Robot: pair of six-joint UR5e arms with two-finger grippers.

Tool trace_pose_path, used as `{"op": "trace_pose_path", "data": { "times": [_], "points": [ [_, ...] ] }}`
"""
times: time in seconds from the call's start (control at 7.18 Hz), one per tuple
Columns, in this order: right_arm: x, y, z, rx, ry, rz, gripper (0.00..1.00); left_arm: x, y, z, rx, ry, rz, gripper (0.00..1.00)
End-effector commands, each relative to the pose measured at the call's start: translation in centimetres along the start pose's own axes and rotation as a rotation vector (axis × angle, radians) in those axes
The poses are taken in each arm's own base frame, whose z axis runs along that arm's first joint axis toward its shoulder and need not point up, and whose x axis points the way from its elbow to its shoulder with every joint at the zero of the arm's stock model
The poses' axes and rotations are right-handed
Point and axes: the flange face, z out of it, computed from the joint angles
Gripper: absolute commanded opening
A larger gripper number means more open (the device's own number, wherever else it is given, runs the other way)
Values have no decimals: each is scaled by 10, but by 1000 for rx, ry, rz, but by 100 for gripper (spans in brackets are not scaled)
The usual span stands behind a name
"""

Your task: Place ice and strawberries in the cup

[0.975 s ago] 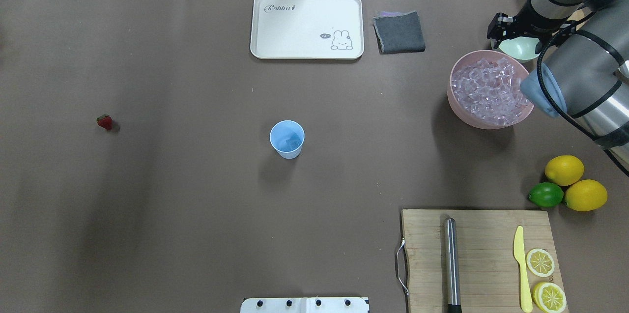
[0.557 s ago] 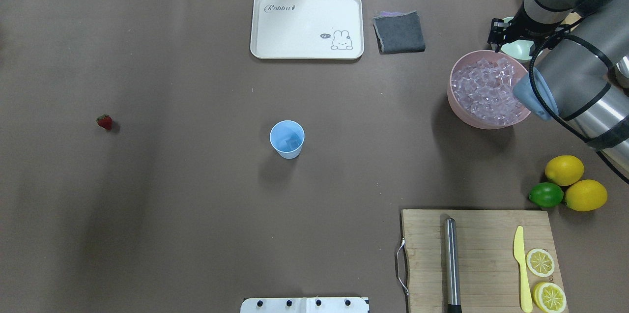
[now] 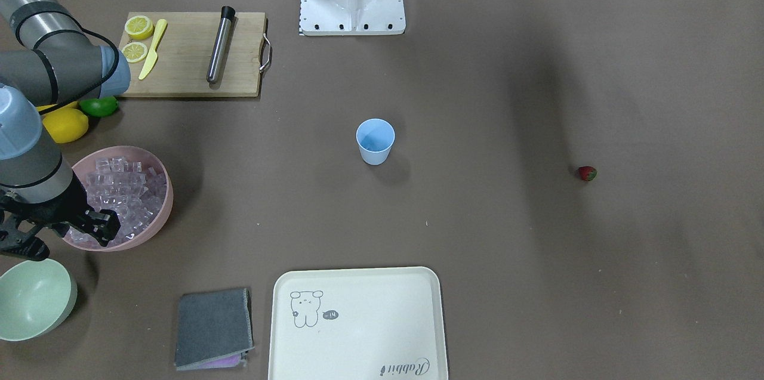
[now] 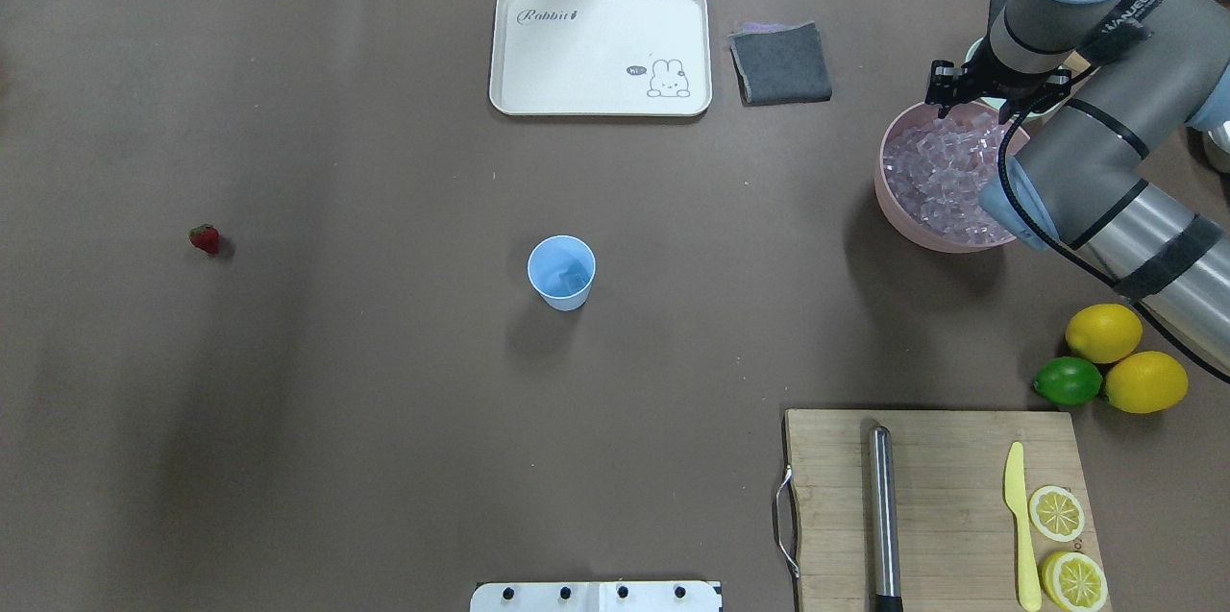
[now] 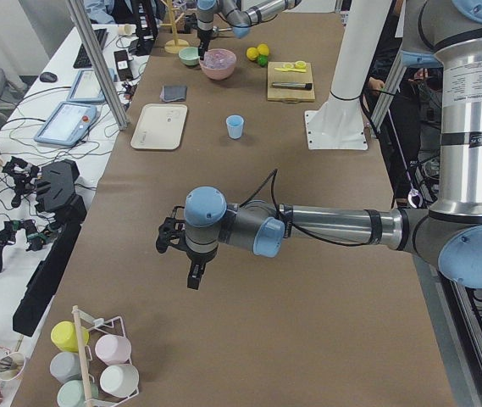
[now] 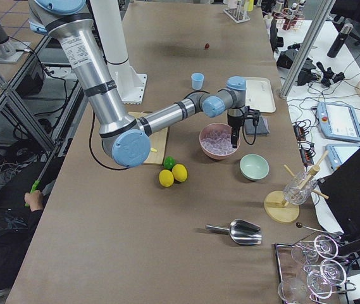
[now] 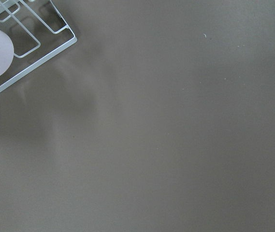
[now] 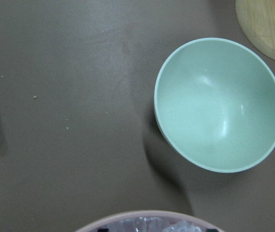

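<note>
The cream tray (image 4: 596, 36) beyond the cup (image 4: 561, 272) reads "Rabbit"

Upright blue cup (image 4: 561, 272), far-off strawberry (image 4: 204, 238), heaped ice (image 4: 937, 175)

Right gripper (image 4: 971, 91) over the pink bowl (image 4: 898, 208), fingertips masked by its own wrist: spread unreadable! The arm covers the ice (image 4: 927, 170) beside it and most of the mint-green bowl (image 8: 219, 106) behind. Left gripper (image 5: 193, 275), seen side-on only: can't tell.
</note>
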Motion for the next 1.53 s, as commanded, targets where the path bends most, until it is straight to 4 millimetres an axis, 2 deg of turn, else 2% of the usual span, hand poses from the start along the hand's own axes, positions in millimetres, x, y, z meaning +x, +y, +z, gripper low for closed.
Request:
{"op": "trace_pose_path", "data": {
  "times": [0.0,0.42,0.84,1.39],
  "points": [
    [5,2,9,-8,0,0,72,0,-1,0,0,0,1,98],
    [8,3,7,-9,3,1,71,1,-3,0,2,0,2,98],
    [5,5,-14,-9,6,11,72,-5,-11,6,-3,0,1,98],
    [9,10,-6,-23,17,68,71,-7,-12,8,-5,0,-1,98]
  ]
}}
